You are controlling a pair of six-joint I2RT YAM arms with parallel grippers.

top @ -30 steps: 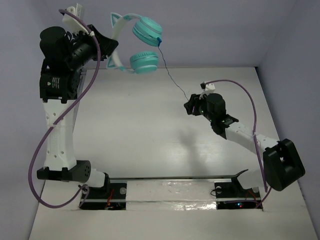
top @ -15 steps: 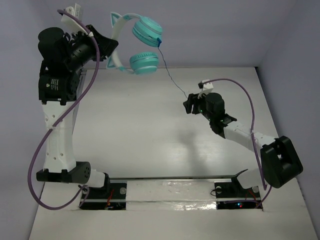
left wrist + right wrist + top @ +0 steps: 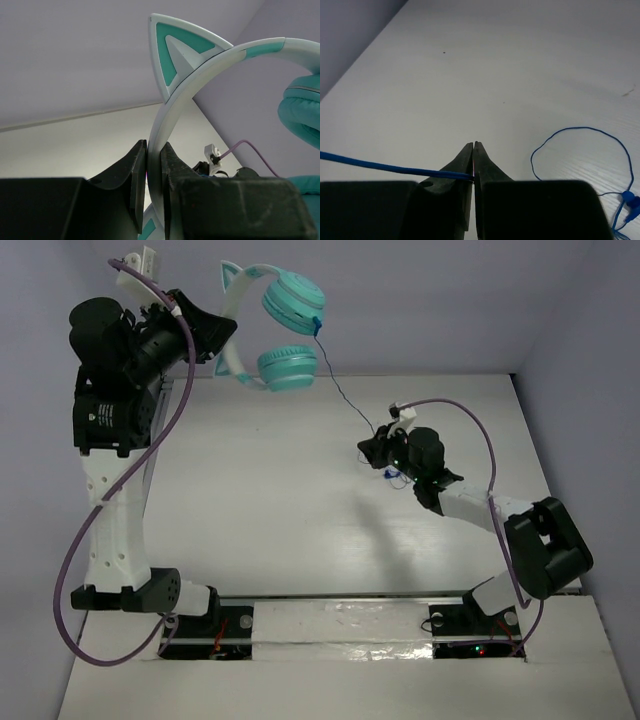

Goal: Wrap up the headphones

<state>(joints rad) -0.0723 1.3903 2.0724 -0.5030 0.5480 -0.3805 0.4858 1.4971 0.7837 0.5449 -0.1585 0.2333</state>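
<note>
Two clenched pairs of jaws: left on headband (image 3: 167, 112) of headphones (image 3: 290, 300), right on cord (image 3: 380, 166).

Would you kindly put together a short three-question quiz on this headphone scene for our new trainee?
1. True or false: the headphones lie flat on the table.
2. Which part does the left gripper clamp? A. an earcup. B. the headband. C. a purple cable.
3. Fill in the blank: the right gripper is shut on the thin blue ____.

Key
1. False: they are held up in the air, above the far edge.
2. B.
3. cord.
</note>
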